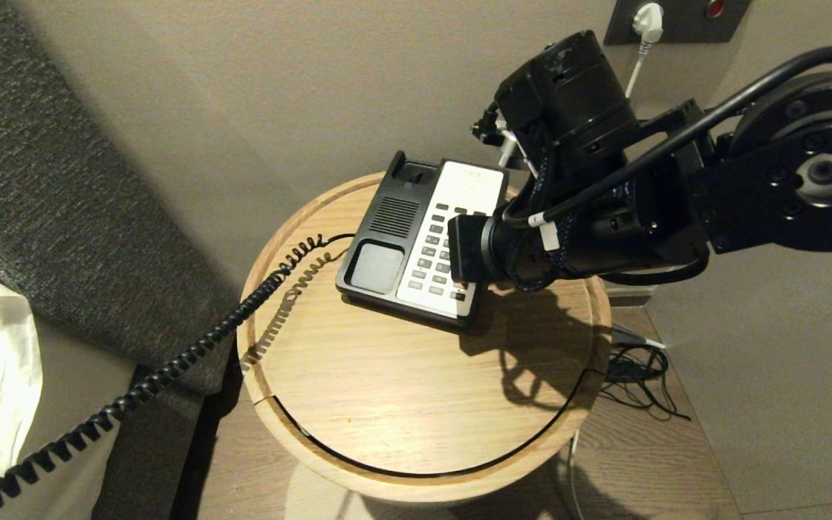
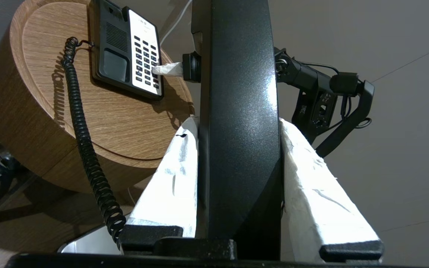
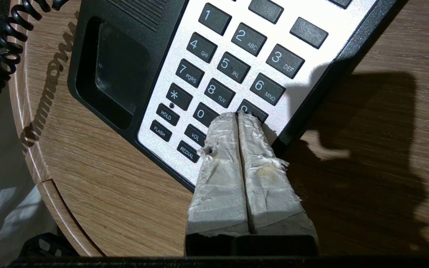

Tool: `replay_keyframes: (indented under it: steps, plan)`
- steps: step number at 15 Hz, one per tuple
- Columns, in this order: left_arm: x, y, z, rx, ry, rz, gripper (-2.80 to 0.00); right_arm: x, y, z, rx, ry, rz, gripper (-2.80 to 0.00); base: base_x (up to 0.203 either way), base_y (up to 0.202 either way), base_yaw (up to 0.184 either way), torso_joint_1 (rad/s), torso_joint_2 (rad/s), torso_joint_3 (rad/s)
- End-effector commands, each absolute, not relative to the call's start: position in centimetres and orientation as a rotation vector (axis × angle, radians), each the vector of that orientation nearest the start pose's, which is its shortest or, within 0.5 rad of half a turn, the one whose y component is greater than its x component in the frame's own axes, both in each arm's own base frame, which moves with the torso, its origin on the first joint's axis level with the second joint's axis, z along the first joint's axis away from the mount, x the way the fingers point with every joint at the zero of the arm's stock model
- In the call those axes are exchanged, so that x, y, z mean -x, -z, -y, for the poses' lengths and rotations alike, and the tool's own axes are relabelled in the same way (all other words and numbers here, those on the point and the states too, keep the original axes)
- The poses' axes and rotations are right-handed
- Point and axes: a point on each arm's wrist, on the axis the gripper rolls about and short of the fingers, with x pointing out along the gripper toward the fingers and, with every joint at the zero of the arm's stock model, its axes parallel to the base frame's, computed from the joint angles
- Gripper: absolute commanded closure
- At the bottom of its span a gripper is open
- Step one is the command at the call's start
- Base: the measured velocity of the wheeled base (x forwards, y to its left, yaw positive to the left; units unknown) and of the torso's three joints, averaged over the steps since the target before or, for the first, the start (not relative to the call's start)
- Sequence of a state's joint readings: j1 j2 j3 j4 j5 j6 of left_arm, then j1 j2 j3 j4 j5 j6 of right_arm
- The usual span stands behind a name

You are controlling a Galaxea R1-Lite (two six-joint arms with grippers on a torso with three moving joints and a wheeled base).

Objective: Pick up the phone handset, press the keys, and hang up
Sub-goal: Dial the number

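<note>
Paper-wrapped fingertips (image 3: 237,126) of the right hand (image 3: 238,118) fill the near part of the right wrist view, pressed tight together with nothing between them, their ends resting on the 9 key (image 3: 253,110) at the corner of the phone base (image 3: 125,74). Only this view shows the key labels; in the head view the right arm hides the hand and much of the keypad. Left wrist view alone shows the phone handset (image 2: 237,111), upright and clamped between the left hand's (image 2: 237,123) two white-wrapped fingers, well off the desk (image 1: 401,390), with its coiled cord (image 1: 170,361) running over the rim to the base. The base sits toward the far side of the round desk, near the raised rim, and bare wood lies on the near side
</note>
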State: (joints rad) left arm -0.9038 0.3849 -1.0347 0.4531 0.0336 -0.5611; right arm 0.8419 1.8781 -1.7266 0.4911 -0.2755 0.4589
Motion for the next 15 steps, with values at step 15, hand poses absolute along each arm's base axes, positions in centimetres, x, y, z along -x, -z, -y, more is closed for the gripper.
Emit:
replay_keyframes:
  steps: [15]
  plan:
    - [5.21,-29.49,-6.77,0.618,0.902,-0.073,0.0,-23.18,-28.46,-25.55,-0.104,-0.417,-0.645,0.0,0.0,0.0,0.0,0.0,0.0,0.0]
